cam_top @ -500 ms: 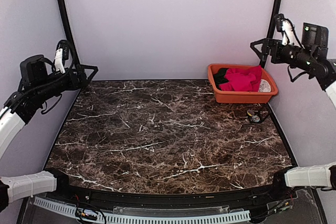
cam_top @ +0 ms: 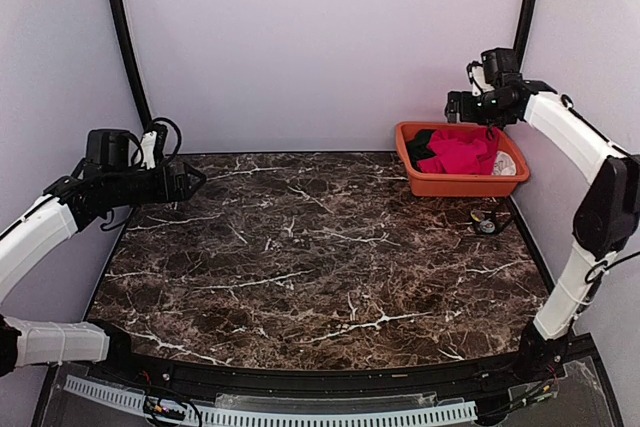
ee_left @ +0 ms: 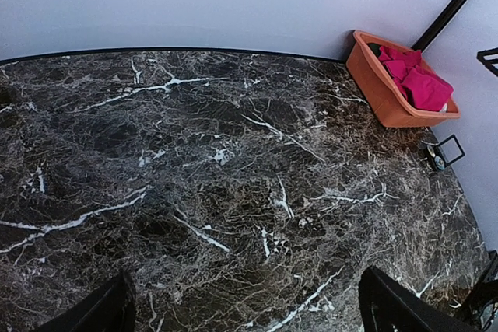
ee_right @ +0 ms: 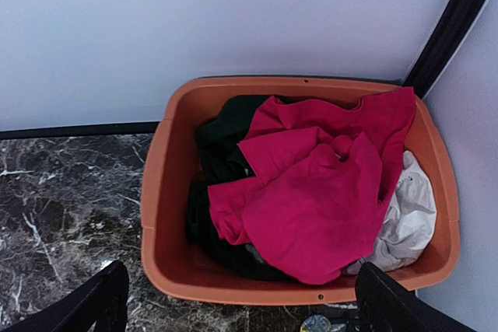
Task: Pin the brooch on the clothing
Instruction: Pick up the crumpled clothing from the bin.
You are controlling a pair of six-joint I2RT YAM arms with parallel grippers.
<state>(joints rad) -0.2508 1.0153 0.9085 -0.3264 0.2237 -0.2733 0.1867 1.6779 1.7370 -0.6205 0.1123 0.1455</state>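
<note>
Our right arm has swung inward — the right gripper [cam_top: 453,107], jaws wide, now hovers over the orange plastic tub [ee_right: 156,192] at two o'clock, where the crumpled bright red T-shirt [ee_right: 311,200] lies, presumably to fetch it; our left gripper [cam_top: 190,180] waits wide.

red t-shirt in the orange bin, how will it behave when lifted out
Probably floppy: the red T-shirt lies crumpled in soft folds, so it should sag from a single pinch. It may drag neighbours along, since it lies over the dark green garment and the white garment.
</note>
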